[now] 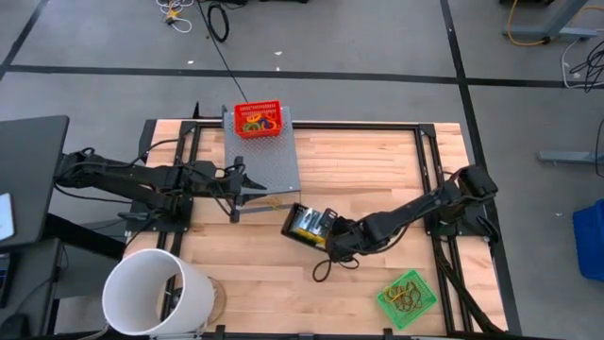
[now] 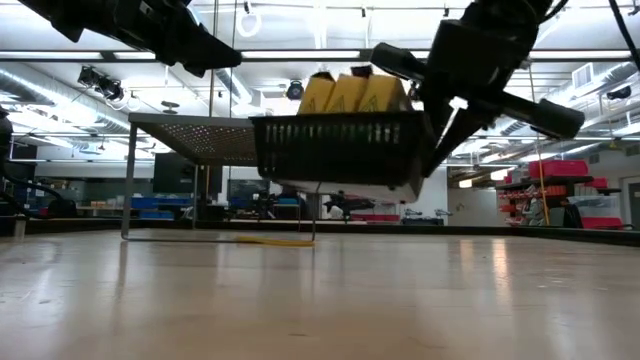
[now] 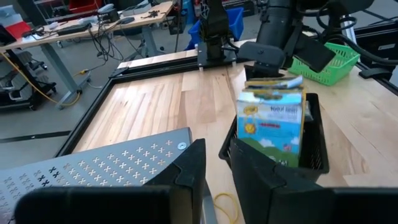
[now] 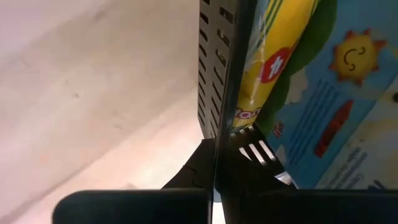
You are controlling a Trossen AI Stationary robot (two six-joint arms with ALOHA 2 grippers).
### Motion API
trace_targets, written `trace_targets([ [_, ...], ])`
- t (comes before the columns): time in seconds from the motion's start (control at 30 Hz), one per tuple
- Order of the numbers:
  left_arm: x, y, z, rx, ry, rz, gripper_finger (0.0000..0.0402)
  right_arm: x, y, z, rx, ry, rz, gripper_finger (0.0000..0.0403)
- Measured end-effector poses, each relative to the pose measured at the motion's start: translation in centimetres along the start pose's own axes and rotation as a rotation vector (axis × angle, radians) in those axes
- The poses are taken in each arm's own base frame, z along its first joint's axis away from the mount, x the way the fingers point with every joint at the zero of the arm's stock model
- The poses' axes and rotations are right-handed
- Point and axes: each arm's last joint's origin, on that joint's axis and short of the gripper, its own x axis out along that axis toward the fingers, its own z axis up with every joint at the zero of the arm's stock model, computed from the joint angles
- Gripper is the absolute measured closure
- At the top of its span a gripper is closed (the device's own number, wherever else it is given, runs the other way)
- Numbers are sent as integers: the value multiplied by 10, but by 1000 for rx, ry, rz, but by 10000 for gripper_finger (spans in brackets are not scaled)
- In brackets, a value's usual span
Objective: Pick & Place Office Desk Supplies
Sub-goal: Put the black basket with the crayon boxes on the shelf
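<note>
**Black basket of crayon boxes held off the tabletop**

I see the right gripper point(image 1: 326, 227) with its fingers clamped on the wall of the black basket point(image 2: 335, 150), holding it clear of the tabletop point(image 1: 377, 179); the crayon boxes point(image 3: 272, 121) stand upright inside it; the left gripper point(image 1: 247, 184) hovers by the perforated metal shelf point(image 1: 260, 161), fingers slightly parted, holding nothing; rubber bands point(image 1: 257, 123) fill the red basket point(image 1: 259, 131); more lie in the green basket point(image 1: 408, 298).

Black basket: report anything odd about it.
The black basket of crayon boxes hangs off the table, tilted, held by the right gripper at its wall. A loose yellow rubber band lies on the wood below.
</note>
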Motion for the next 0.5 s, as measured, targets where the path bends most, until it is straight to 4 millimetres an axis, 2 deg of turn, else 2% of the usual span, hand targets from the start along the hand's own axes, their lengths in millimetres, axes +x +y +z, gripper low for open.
trace_targets([
  [0.37, 0, 0, 0, -6, 0, 0, 318, -3, 5, -2, -50, 88, -19, 397],
  [0.5, 0, 0, 0, -6, 1, 0, 318, -11, -2, -3, -50, 99, -11, 397],
])
